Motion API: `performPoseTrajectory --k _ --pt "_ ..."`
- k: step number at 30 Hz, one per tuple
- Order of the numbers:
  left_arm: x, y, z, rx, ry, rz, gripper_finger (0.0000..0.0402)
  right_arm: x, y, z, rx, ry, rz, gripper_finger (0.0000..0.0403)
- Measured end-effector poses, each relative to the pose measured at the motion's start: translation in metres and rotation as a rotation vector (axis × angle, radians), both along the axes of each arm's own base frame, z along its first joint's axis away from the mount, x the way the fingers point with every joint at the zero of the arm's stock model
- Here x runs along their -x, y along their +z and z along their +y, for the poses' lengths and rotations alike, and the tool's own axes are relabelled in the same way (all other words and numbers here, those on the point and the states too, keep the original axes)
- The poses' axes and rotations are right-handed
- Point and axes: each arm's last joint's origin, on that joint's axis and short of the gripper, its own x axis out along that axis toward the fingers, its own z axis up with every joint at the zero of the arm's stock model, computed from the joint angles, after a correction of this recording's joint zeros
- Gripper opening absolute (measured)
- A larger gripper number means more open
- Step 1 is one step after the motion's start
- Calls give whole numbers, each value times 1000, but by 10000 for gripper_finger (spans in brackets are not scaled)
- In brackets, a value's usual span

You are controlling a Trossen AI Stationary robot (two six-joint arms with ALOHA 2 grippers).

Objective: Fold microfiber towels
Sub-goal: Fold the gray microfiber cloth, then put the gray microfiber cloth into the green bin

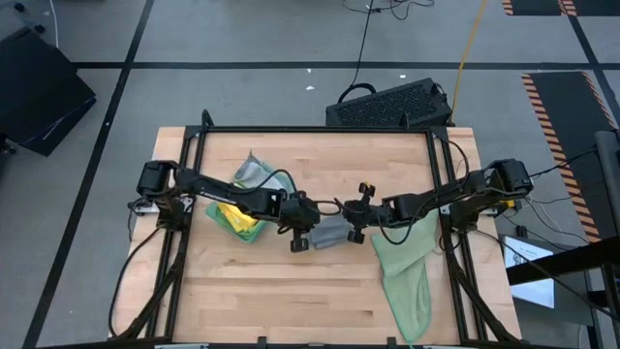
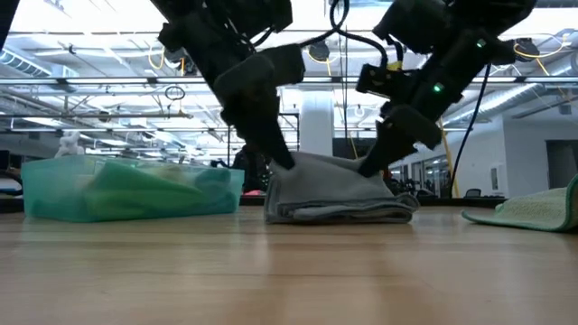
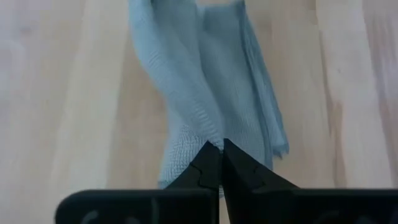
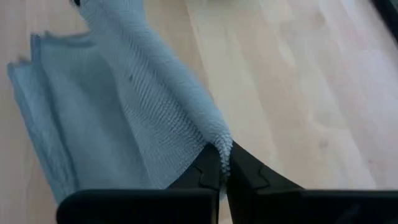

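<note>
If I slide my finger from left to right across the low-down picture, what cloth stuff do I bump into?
Teal bin of towels → folded grey towel, pinched by the shut left gripper and the shut right gripper → sage green towel.

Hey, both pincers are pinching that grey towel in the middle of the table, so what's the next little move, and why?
Probably open both pincers and let go of the pinched edge. The left pincer and right pincer are each shut on a corner of the grey towel, whose top layer is lifted while the rest lies folded on the table. Opening now would likely let that layer settle onto the rest.
</note>
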Motion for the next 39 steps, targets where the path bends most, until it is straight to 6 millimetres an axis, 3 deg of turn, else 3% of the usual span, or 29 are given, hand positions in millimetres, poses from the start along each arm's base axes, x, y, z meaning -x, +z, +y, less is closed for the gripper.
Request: performPoseTrajectory --k 10,20,24,31,34,39 --pt "-5 -13 -17 82 -27 8 34 11 -17 14 -92 118 -28 19" --pt "-4 -7 -18 287 -31 15 109 20 -29 18 -340 138 -25 94" --pt "-2 9 -12 393 9 -12 133 20 -23 19 -416 156 -46 127" --pt "0 31 8 315 191 -130 139 24 -8 18 -464 123 -99 172" --pt "0 30 19 297 228 -131 139 27 1 17 -494 113 -128 185" --pt "-8 7 33 280 190 -87 173 37 16 17 -580 89 -142 192"
